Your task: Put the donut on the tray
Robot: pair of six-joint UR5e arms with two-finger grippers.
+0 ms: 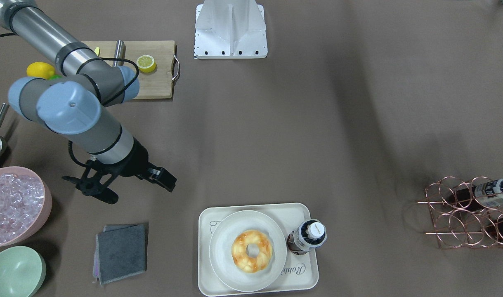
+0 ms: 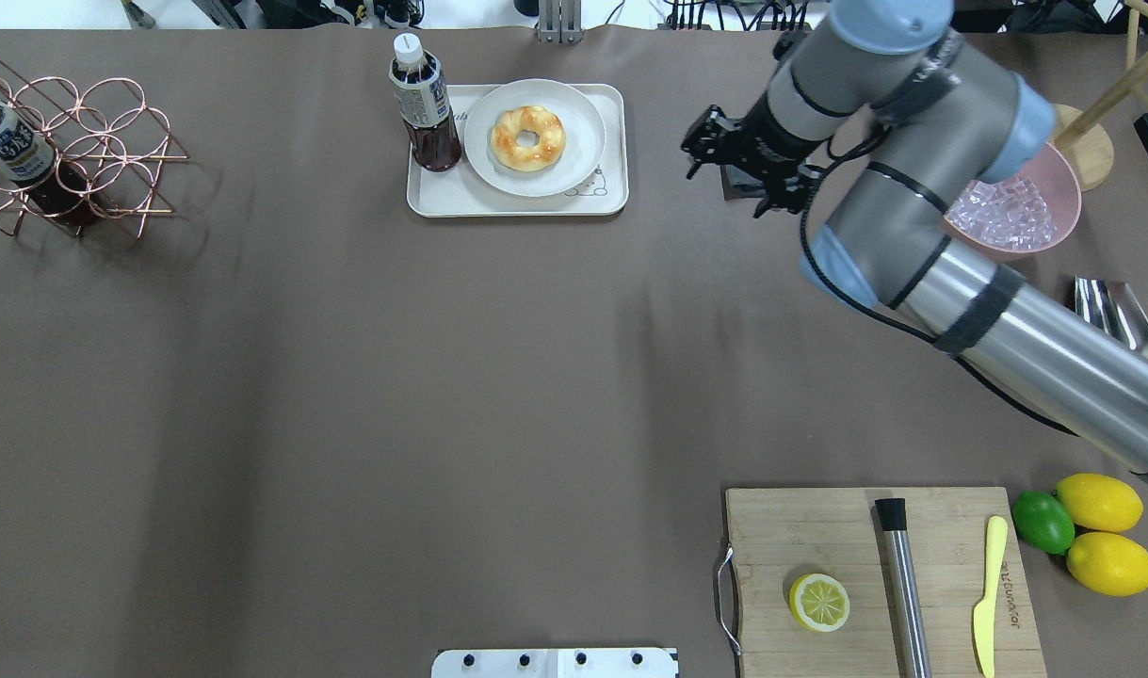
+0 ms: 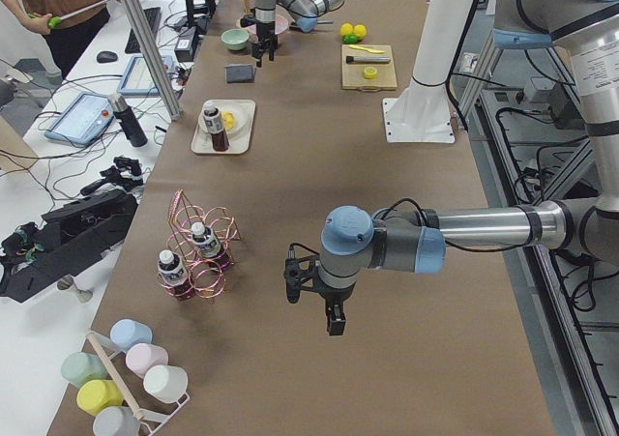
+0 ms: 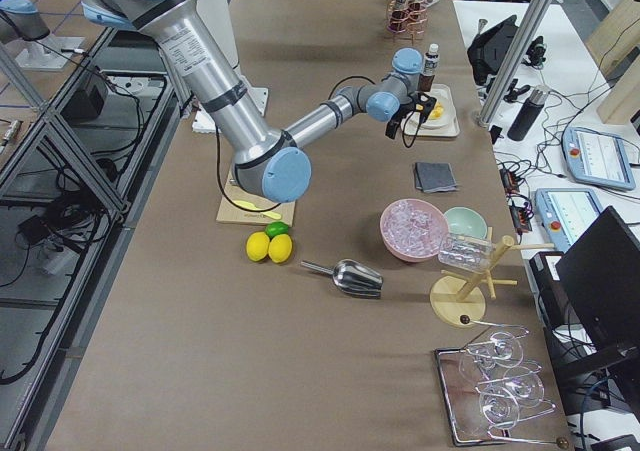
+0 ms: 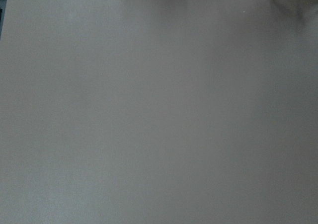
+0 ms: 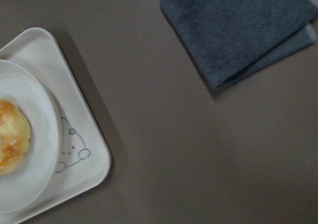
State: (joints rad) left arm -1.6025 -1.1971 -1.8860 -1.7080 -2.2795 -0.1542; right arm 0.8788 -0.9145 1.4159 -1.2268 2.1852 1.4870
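The donut (image 1: 241, 251), golden with orange-brown patches, lies on a round off-white plate (image 1: 222, 255) that sits on the cream rabbit tray (image 1: 301, 272). In the overhead view the donut (image 2: 508, 137), the plate (image 2: 583, 141) and the tray (image 2: 460, 198) are at the far middle. A dark bottle (image 1: 307, 239) stands on the tray beside the plate. My right gripper (image 1: 131, 187) is open and empty, hovering beside the tray near a grey cloth (image 1: 121, 251). Its wrist view shows the donut's edge (image 6: 12, 134) and the tray corner (image 6: 84, 134). My left gripper (image 3: 314, 305) hangs over bare table; I cannot tell if it is open or shut.
A pink bowl of ice (image 1: 12, 206) and a green bowl (image 1: 14, 272) stand by the right arm. A wooden cutting board (image 1: 156, 82) carries a half lemon (image 1: 146, 63). A copper wire rack (image 1: 470, 210) with bottles stands at the other end.
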